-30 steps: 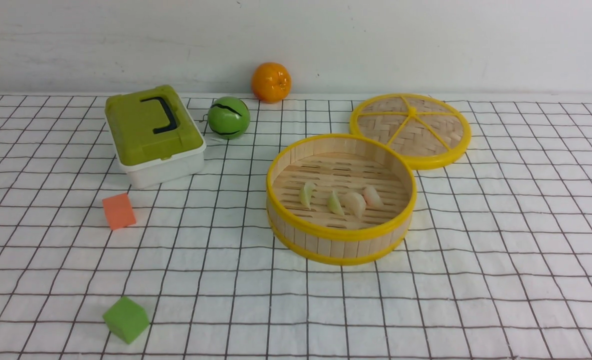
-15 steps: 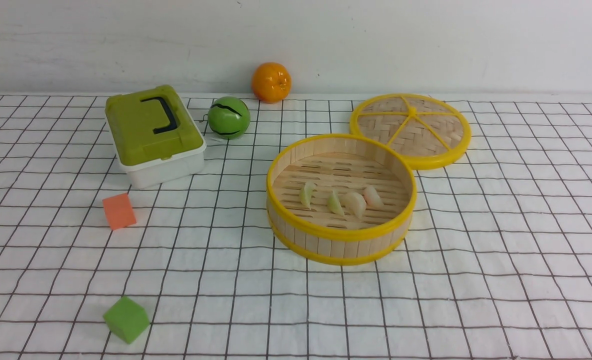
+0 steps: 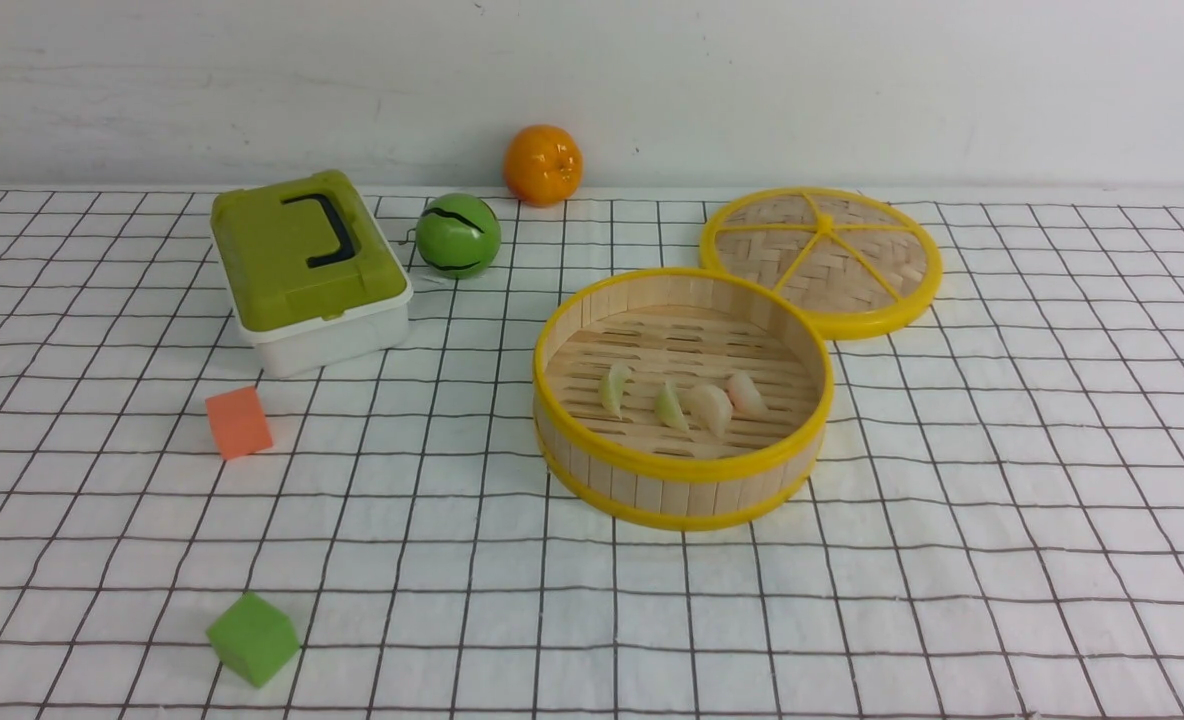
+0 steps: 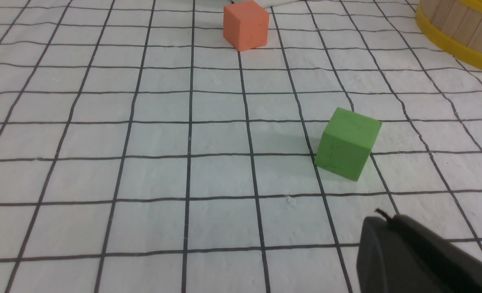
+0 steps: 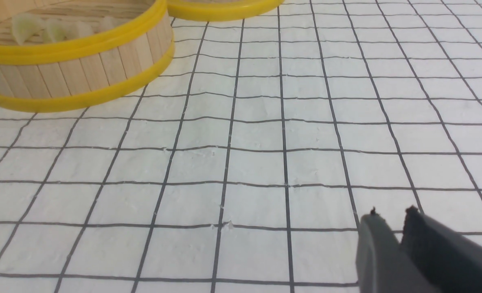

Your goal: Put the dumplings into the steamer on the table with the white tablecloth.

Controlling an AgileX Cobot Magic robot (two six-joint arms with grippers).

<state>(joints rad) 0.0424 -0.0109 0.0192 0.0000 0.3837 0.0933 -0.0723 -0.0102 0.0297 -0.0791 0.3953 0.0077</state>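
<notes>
Front view: no visible change. The dumplings sit in the same spots in the steamer, and nothing on the surface has shifted. Right wrist view: right gripper has its jaws a narrow gap apart, with no earlier wrist picture to compare against.

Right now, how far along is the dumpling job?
Looks done: all four dumplings lie in the steamer. Nothing is in hand: the left gripper is shut and empty, the right gripper holds nothing. No dumplings show on the tablecloth.
</notes>
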